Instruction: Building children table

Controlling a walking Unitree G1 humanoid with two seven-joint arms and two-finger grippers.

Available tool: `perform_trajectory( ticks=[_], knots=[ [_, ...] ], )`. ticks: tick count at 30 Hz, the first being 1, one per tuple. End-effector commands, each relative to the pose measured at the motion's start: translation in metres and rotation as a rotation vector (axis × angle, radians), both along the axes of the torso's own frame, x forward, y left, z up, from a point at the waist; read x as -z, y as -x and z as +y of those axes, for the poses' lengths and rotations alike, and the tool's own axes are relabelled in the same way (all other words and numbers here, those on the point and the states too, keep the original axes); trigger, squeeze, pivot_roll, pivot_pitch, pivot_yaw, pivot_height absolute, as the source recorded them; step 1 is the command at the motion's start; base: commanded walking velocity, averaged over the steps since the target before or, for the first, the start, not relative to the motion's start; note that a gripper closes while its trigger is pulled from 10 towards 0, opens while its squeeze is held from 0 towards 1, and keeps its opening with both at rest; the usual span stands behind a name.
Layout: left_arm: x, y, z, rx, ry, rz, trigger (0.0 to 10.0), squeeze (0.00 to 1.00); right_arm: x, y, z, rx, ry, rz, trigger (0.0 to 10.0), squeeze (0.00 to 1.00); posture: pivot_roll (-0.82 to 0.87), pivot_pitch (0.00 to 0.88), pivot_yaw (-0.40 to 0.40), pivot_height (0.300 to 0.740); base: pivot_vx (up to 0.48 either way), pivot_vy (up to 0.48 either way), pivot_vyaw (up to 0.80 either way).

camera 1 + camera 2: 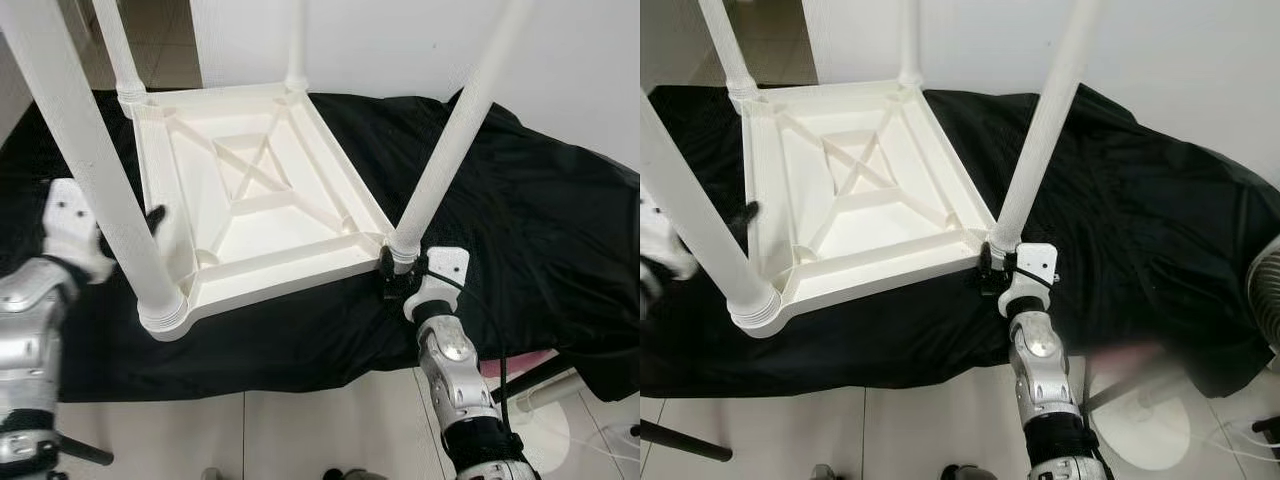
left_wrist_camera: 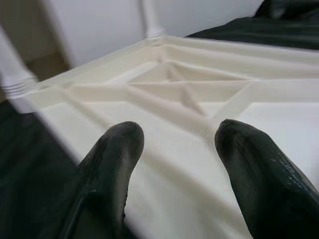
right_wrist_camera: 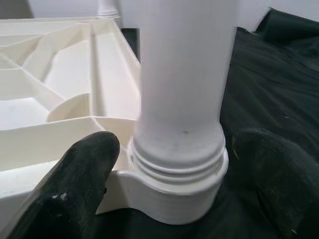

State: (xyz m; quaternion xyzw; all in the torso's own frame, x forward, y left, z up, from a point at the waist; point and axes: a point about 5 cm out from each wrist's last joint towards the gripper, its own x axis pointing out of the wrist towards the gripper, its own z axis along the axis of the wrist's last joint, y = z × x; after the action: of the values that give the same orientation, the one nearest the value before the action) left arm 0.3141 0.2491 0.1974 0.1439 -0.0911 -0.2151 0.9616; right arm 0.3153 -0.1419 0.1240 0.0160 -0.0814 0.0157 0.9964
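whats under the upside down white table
The white table lies top-down on a black cloth that spreads out past it on the near and right sides. Whatever the cloth covers is hidden, and so is the tabletop's face.

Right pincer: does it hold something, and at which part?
Nothing is gripped yet: the right pincer stands open around the white plastic table leg, at its threaded base.

The white plastic children's table (image 1: 255, 195) lies upside down on a black cloth (image 1: 520, 220), its ribbed underside facing up with a crossed brace in the middle. Four round white legs stand upward from its corner sockets. The near right leg (image 1: 450, 150) sits in its threaded collar, tilting slightly outward; the near left leg (image 1: 95, 165) rises thick and close to the camera.
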Motion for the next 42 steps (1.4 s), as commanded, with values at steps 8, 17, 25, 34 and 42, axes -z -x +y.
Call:
perform_trajectory(
  ticks=[8, 17, 25, 34, 42],
  knots=[
    [0.008, 0.014, -0.038, 0.207, 0.055, -0.012, 10.0, 0.0, -0.01, -0.025, -0.019, 0.04, 0.065, -0.001, 10.0, 0.0, -0.01, 0.11, -0.043, 0.74, 0.0, 0.0, 0.0],
    [0.013, 0.025, -0.058, 0.334, 0.046, 0.009, 10.0, 0.0, -0.017, -0.047, -0.022, -0.001, 0.118, 0.037, 10.0, 0.0, -0.01, 0.103, -0.044, 0.74, 0.0, 0.0, 0.0],
    [0.016, 0.045, -0.084, 0.491, 0.066, 0.055, 10.0, 0.0, -0.031, -0.069, -0.019, -0.079, 0.194, 0.08, 10.0, 0.0, 0.0, 0.088, -0.058, 0.74, 0.0, 0.0, 0.0],
    [0.015, 0.05, -0.113, 0.549, 0.089, 0.056, 10.0, 0.0, -0.04, -0.081, -0.009, -0.049, 0.177, 0.092, 10.0, 0.0, 0.01, 0.078, -0.058, 0.74, 0.0, 0.0, 0.0],
    [0.016, 0.04, -0.108, 0.431, 0.074, 0.05, 10.0, 0.0, -0.04, -0.077, -0.012, -0.04, 0.12, 0.036, 10.0, 0.0, 0.02, 0.08, -0.065, 0.74, 0.0, 0.0, 0.0]
  ],
)
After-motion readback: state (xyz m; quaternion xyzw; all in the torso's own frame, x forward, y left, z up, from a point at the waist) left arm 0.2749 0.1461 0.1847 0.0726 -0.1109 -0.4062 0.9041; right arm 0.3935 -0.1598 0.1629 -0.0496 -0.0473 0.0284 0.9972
